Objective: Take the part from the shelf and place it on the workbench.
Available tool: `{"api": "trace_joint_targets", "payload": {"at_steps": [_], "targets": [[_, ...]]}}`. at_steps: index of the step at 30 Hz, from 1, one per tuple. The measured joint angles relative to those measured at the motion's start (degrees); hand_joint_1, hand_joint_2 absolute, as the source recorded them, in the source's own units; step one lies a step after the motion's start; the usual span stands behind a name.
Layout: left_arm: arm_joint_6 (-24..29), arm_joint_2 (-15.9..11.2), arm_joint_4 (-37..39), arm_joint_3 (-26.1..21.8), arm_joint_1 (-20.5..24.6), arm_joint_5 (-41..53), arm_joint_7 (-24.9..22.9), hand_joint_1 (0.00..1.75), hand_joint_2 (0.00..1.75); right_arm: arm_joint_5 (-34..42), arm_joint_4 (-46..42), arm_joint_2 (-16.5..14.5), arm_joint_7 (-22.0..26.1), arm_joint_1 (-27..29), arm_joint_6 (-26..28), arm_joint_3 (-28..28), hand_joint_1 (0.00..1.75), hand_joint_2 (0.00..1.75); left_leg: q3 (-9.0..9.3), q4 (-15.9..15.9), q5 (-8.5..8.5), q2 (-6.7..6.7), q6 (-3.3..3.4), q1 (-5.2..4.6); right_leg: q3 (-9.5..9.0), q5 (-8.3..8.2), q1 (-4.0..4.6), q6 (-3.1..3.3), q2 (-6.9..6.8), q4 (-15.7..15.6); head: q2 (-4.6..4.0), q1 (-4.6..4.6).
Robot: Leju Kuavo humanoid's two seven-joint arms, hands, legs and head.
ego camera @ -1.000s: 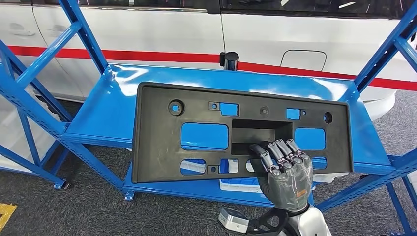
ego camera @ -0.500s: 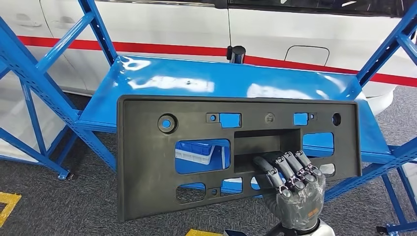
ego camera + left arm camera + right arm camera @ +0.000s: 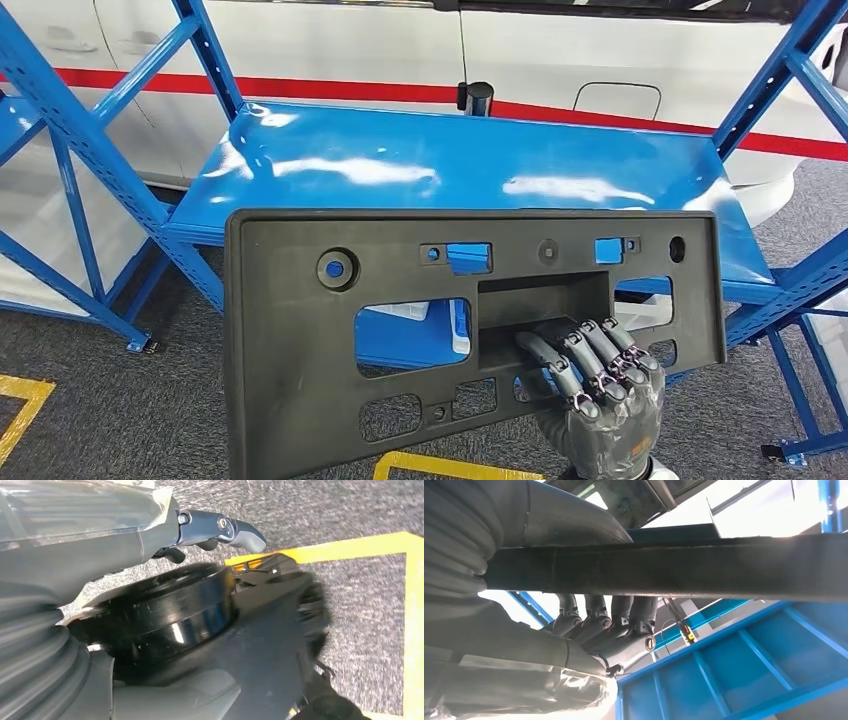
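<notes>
Part (image 3: 300, 340): black plastic panel with cut-outs, held off the blue shelf (image 3: 450, 170), in front of it, lower-left corner dropped.
Right robot hand (image 3: 600, 395): grasps the part, fingers (image 3: 590, 360) hooked into the central recess.
Right wrist view: fingers (image 3: 599, 622) wrapped over the panel's edge (image 3: 704, 570).
Left robot hand (image 3: 210, 530): hangs above grey carpet; open.

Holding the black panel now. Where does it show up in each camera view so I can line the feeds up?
Head view: black panel across the lower middle, right hand gripping its recess from below.
Left wrist view: not in it.
Right wrist view: panel's edge as a dark bar across the picture, over the fingers.
Shared landmark: blue shelf.
</notes>
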State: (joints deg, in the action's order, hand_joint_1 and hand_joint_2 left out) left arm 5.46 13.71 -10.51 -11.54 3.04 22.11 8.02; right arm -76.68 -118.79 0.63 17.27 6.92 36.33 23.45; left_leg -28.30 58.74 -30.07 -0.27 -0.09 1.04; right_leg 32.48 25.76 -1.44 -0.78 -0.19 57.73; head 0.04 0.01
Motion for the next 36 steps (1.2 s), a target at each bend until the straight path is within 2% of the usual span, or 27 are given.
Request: {"api": "trace_joint_targets", "payload": {"at_steps": [1, 3, 5, 6, 7, 9, 10, 11, 12, 13, 15, 16, 18, 19, 20, 21, 22, 24, 25, 26, 27, 29, 30, 31, 33, 35, 36], "targets": [[0.1, 0.0, 0.0, -0.1, 0.0, -0.1, 0.1, 0.0, 1.75, 0.2, 0.0, -0.2, 0.4, 0.0, 0.0, -0.1, 1.75, 1.75, 0.34, -1.0, 0.01, -0.18, 0.25, -0.21, 0.22, -0.26, 0.07, -0.39, 0.0, 0.1, 0.0, -0.01], [0.2, 0.0, 0.0, -0.4, -0.1, -0.3, 0.4, 0.0, 1.75, 0.8, 0.2, -0.5, 1.1, -0.1, 0.0, -0.1, 1.75, 1.75, -0.34, -1.1, 0.66, -0.31, 1.24, -0.65, 0.65, -0.92, 0.18, -1.38, 0.0, -0.1, 0.0, 0.05], [0.3, 0.1, 0.0, -0.5, 0.0, -0.5, 0.6, 0.0, 1.75, 1.1, 0.4, -0.6, 1.4, -0.1, 0.0, -0.2, 1.75, 1.75, -1.09, -1.5, 1.68, -0.04, 2.5, -0.76, 1.57, -0.19, 0.1, -1.86, 0.0, 0.8, 0.0, 0.12], [0.3, 0.1, 0.0, -0.5, 0.0, -0.5, 0.7, 0.0, 1.75, 1.1, 0.4, -0.6, 1.5, -0.1, 0.0, -0.2, 1.75, 1.75, -1.63, -1.7, 2.32, 0.11, 3.14, -0.77, 2.45, 1.42, 0.07, -1.7, 0.02, 2.5, 0.0, 0.18], [0.3, 0.2, 0.0, -0.6, 0.0, -0.5, 0.7, 0.0, 1.75, 1.2, 0.5, -0.6, 1.5, -0.1, 0.0, -0.3, 1.75, 1.75, -2.36, -1.7, 2.93, 0.26, 3.56, -0.84, 3.61, 3.92, 0.0, -1.33, 0.03, 5.6, 0.0, 0.27], [0.3, 0.2, 0.0, -0.8, 0.0, -0.5, 0.7, 0.0, 1.75, 1.2, 0.8, -0.6, 1.7, -0.1, 0.0, -0.3, 1.75, 1.75, -3.91, -1.7, 4.05, 0.41, 3.99, -1.12, 5.82, 8.41, 0.08, -0.97, 0.06, 13.0, 0.0, 0.43], [0.3, 0.2, 0.0, -0.9, 0.0, -0.5, 0.7, 0.0, 1.75, 1.2, 0.9, -0.6, 1.7, -0.1, 0.0, -0.3, 1.75, 1.75, -4.74, -1.7, 4.64, 0.49, 4.04, -1.28, 6.06, 9.34, 0.14, -1.17, 0.06, 15.5, 0.0, 0.43], [0.3, 0.2, 0.0, -1.0, 0.0, -0.5, 0.7, 0.0, 1.75, 1.2, 1.0, -0.6, 1.8, 0.0, 0.0, -0.3, 1.75, 1.75, -5.45, -1.6, 5.17, 0.52, 4.05, -1.44, 5.27, 9.03, 0.22, -1.56, 0.06, 15.9, 0.0, 0.43], [0.3, 0.2, 0.0, -1.0, 0.0, -0.6, 0.8, 0.0, 1.75, 1.4, 1.1, -0.6, 2.0, 0.0, 0.0, -0.3, 1.75, 1.75, -6.12, -1.6, 5.71, 0.54, 4.02, -1.59, 3.34, 7.99, 0.34, -1.96, 0.06, 14.2, 0.0, 0.42], [0.3, 0.2, 0.0, -1.1, 0.0, -0.6, 0.8, 0.0, 1.75, 1.8, 1.2, -0.6, 2.3, -0.1, 0.0, -0.3, 1.75, 1.75, -6.71, -1.6, 6.25, 0.53, 3.95, -1.73, 0.44, 6.77, 0.5, -2.14, 0.05, 10.6, 0.0, 0.42], [0.3, 0.4, 0.0, -1.3, 0.0, -0.9, 0.9, 0.0, 1.75, 2.9, 1.3, -0.7, 3.4, -0.2, 0.0, -0.4, 1.75, 1.75, -7.47, -1.5, 7.19, 0.5, 3.59, -2.06, -5.58, 5.68, 1.04, -1.66, 0.03, 1.9, 0.0, 0.4], [0.3, 0.4, 0.0, -1.4, 0.0, -1.0, 1.0, 0.0, 1.75, 3.7, 1.4, -0.9, 4.2, -0.2, 0.0, -0.5, 1.75, 1.75, -7.67, -1.5, 7.63, 0.51, 3.33, -2.18, -7.15, 5.72, 1.28, -1.23, 0.03, -0.9, 0.0, 0.34], [0.1, 0.5, 0.0, -1.6, 0.0, -1.2, 1.3, 0.0, 1.75, 5.3, 1.8, -1.3, 6.4, -0.1, 0.0, -0.9, 1.75, 1.75, -7.87, -1.5, 8.45, 0.6, 2.72, -2.22, -7.44, 5.62, 1.54, -0.42, 0.04, -2.7, 0.0, 0.17], [0.0, 0.5, 0.0, -1.7, -0.1, -1.2, 1.6, 0.0, 1.75, 6.5, 2.1, -1.7, 8.2, 0.0, 0.0, -1.4, 1.75, 1.75, -8.09, -1.5, 8.62, 0.56, 2.41, -2.11, -7.03, 5.21, 1.22, 0.05, 0.0, -2.8, 0.0, 0.14], [0.0, 0.5, 0.0, -1.7, -0.1, -1.3, 1.7, 0.0, 1.75, 7.7, 2.4, -2.2, 10.3, 0.2, 0.0, -2.0, 1.75, 1.75, -8.47, -0.9, 7.88, 0.45, 2.02, -1.97, -6.68, 4.69, 0.95, 0.62, -0.04, -2.8, 0.0, 0.09], [0.0, 0.5, 0.0, -1.8, -0.1, -1.3, 1.9, 0.0, 1.75, 9.1, 2.8, -2.8, 12.5, 0.3, 0.0, -2.8, 1.75, 1.75, -9.06, 0.5, 6.1, 0.32, 1.57, -1.79, -6.23, 4.1, 0.63, 1.26, -0.13, -2.9, 0.0, -0.05], [0.1, 0.5, 0.1, -1.9, -0.1, -1.4, 2.0, 0.0, 1.75, 10.5, 3.3, -3.3, 14.5, 0.5, 0.0, -3.6, 1.75, 1.75, -9.82, 2.9, 3.48, 0.18, 1.12, -1.51, -5.73, 3.54, 0.41, 1.71, -0.21, -3.0, 0.0, -0.16], [0.3, 0.4, 0.1, -2.0, -0.1, -1.7, 2.2, 0.0, 1.75, 13.1, 4.2, -4.2, 17.8, 0.9, 0.0, -5.2, 1.75, 1.75, -11.25, 9.8, -1.87, 0.1, 0.1, -0.92, -4.62, 2.59, 0.52, 2.09, -0.34, -2.9, 0.0, -0.42], [0.6, 0.4, 0.1, -2.1, -0.1, -1.8, 2.2, 0.0, 1.75, 14.6, 4.9, -4.4, 19.2, 1.1, 0.0, -6.1, 1.75, 1.75, -11.39, 12.5, -2.85, 0.11, -0.37, -0.57, -4.19, 2.16, 0.52, 1.95, -0.41, -2.8, 0.0, -0.4], [1.1, 0.4, 0.0, -2.3, -0.1, -1.8, 2.3, 0.0, 1.75, 16.3, 5.5, -4.5, 20.4, 1.3, 0.0, -7.1, 1.75, 1.75, -10.93, 13.8, -2.71, 0.13, -0.78, -0.19, -3.75, 1.75, 0.47, 1.77, -0.46, -2.7, 0.0, -0.4], [1.5, 0.4, 0.0, -2.4, -0.1, -1.8, 2.2, 0.0, 1.75, 18.3, 6.0, -4.4, 21.2, 1.4, 0.0, -8.1, 1.75, 1.75, -9.42, 13.0, -1.49, 0.15, -1.12, 0.2, -3.31, 1.4, 0.36, 1.5, -0.48, -2.5, 0.0, -0.4], [2.2, 0.3, 0.1, -2.7, 0.0, -1.9, 2.0, 0.0, 1.75, 21.7, 6.8, -3.8, 21.8, 1.4, 0.0, -9.7, 1.75, 1.75, -4.53, 6.6, 0.96, 0.16, -1.58, 0.83, -2.38, 0.93, 0.06, 1.0, -0.47, -1.8, 0.0, -0.43], [2.3, 0.3, 0.1, -2.8, 0.0, -1.9, 1.9, 0.0, 1.75, 22.8, 7.0, -3.3, 21.9, 1.4, 0.0, -10.4, 1.75, 1.75, -2.26, 3.1, 1.47, 0.03, -1.63, 0.84, -1.81, 0.74, 0.02, 0.68, -0.46, -1.4, 0.0, -0.45], [2.4, 0.3, 0.0, -2.8, 0.0, -1.9, 1.9, 0.0, 1.75, 23.4, 7.2, -3.0, 21.9, 1.3, 0.0, -10.9, 1.75, 1.75, -0.98, 0.8, 1.45, -0.09, -1.57, 0.74, -1.34, 0.51, 0.05, 0.32, -0.47, -1.0, 0.0, -0.43], [2.4, 0.3, 0.0, -2.9, 0.0, -1.9, 1.9, 0.0, 1.75, 23.8, 7.6, -2.4, 21.9, 1.2, 0.0, -11.7, 1.75, 1.75, -0.68, -0.9, 1.03, -0.28, -0.9, 0.2, -0.45, -0.18, 0.19, -0.73, -0.46, -0.8, 0.0, -0.44], [2.4, 0.4, 0.0, -2.9, 0.0, -1.9, 1.9, 0.0, 1.75, 23.8, 7.9, -2.0, 21.9, 1.2, 0.0, -12.2, 1.75, 1.75, -1.34, -1.5, 1.53, -0.12, 0.61, 0.08, 0.49, -0.07, 0.26, -1.53, -0.42, -0.2, 0.0, -0.43], [2.5, 0.4, 0.0, -2.9, 0.0, -1.9, 1.9, 0.0, 1.75, 24.0, 8.0, -1.7, 21.9, 1.2, 0.0, -12.4, 1.75, 1.75, -1.77, -1.7, 2.03, -0.03, 1.49, 0.05, 1.32, 1.0, 0.26, -1.51, -0.37, 1.1, 0.0, -0.28]]}}
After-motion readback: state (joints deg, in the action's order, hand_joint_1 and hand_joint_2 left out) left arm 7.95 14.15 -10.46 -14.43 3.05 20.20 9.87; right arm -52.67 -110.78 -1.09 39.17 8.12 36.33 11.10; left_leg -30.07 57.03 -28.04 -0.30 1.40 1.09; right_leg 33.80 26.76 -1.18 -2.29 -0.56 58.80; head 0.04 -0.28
